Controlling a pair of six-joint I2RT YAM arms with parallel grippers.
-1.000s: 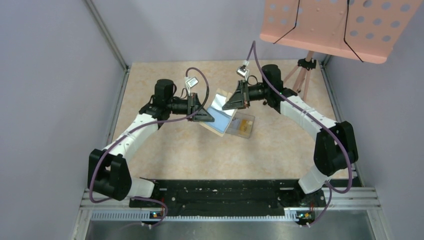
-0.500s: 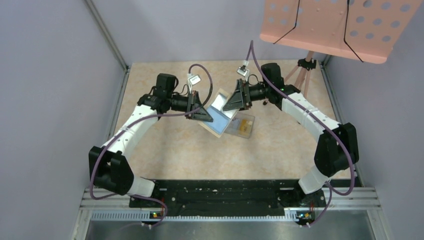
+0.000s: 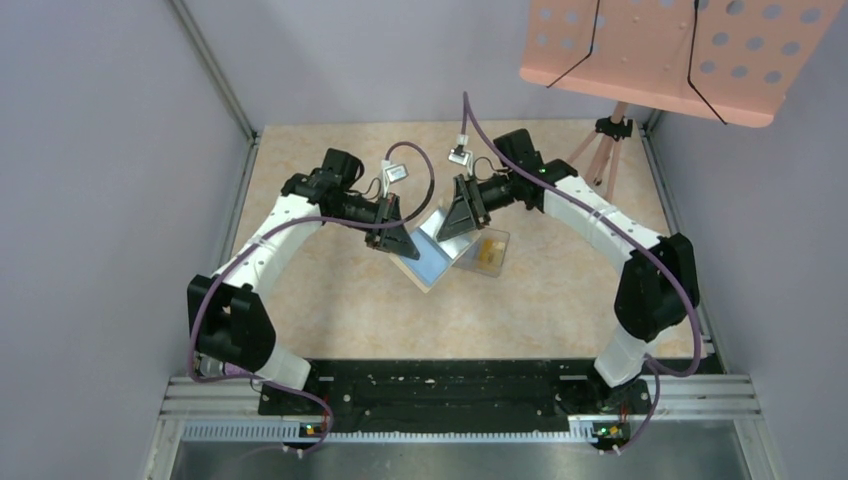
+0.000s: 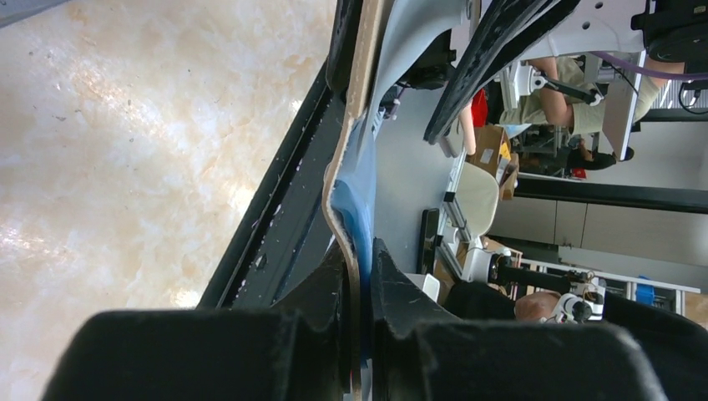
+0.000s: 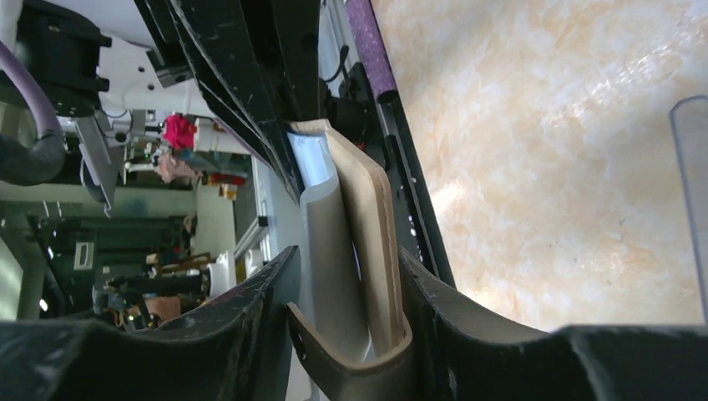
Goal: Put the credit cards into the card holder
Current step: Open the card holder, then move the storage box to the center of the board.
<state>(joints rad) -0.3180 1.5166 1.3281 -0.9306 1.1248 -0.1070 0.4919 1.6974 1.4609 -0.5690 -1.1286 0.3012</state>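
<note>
The card holder point(image 3: 430, 262), tan with blue-grey lining, hangs open above the table between my two grippers. My left gripper point(image 3: 403, 243) is shut on its lower flap; in the left wrist view point(image 4: 359, 259) the tan edge point(image 4: 351, 167) runs up from the closed fingers. My right gripper point(image 3: 458, 215) is closing on its upper part; in the right wrist view point(image 5: 346, 288) the tan layers point(image 5: 371, 234) and the snap strap sit between the fingers. A grey sheet point(image 5: 327, 242) lies against the layers; I cannot tell if it is a card. A yellow-orange credit card point(image 3: 488, 254) lies in a clear case on the table.
The clear case point(image 3: 480, 250) lies just right of the wallet; its edge shows in the right wrist view point(image 5: 691, 192). A peach perforated board point(image 3: 680, 50) on a tripod point(image 3: 608, 145) stands at the back right. Grey walls enclose the table. A black rail point(image 3: 440, 385) runs along the near edge.
Both grippers have moved nearer and lower with the wallet, which has tilted and shows more blue lining. Both wrists have rotated. The case has not moved.
</note>
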